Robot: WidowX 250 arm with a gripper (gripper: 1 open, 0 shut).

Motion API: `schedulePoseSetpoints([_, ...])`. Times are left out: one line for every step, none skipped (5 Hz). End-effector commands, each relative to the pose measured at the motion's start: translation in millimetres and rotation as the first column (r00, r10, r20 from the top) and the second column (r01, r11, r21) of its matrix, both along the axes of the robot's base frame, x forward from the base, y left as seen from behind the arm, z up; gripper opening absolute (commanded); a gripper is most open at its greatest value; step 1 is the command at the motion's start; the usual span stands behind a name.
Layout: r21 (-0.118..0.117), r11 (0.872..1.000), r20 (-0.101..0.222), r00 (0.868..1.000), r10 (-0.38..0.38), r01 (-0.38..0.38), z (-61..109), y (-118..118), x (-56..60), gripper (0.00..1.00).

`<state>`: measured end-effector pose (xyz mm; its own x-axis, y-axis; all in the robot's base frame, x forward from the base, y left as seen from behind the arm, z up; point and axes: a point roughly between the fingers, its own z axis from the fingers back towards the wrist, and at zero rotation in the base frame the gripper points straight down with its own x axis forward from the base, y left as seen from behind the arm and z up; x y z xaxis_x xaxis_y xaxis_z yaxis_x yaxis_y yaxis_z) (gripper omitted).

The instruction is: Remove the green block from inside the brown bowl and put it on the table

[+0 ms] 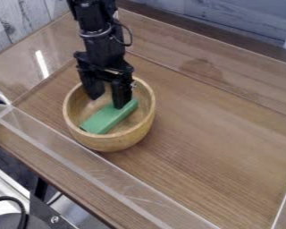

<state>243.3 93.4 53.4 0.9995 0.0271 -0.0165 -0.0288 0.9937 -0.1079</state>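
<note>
A black end effector [106,91], fingers spread apart, points down into the brown bowl [121,136] over the green block [110,117] on a wooden surface [217,125].

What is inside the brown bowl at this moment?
The green block lies inside the brown bowl, with the open gripper lowered over its far end. The fingers cover that end and part of the bowl's floor.

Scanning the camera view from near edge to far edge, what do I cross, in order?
Clear acrylic wall → brown bowl → green block → gripper, fingers open → far acrylic wall.
</note>
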Motion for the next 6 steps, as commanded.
schedulePoseSetpoints([0.029,1.000,0.037,0.999,0.009,-0.010,5.4,6,10.9,1.00])
schedulePoseSetpoints([0.039,0.999,0.015,1.000,0.009,-0.009,-4.8,5,11.4,1.00])
schedulePoseSetpoints([0.048,0.999,-0.001,1.000,0.011,-0.011,-12.4,4,12.0,1.00])
schedulePoseSetpoints([0.055,0.998,-0.014,1.000,0.012,-0.011,-19.9,4,13.1,1.00])
schedulePoseSetpoints([0.057,0.998,-0.024,1.000,0.014,-0.013,-25.1,3,13.3,0.00])
schedulePoseSetpoints([0.062,0.998,-0.038,0.999,0.013,-0.011,-31.3,3,11.9,0.00])
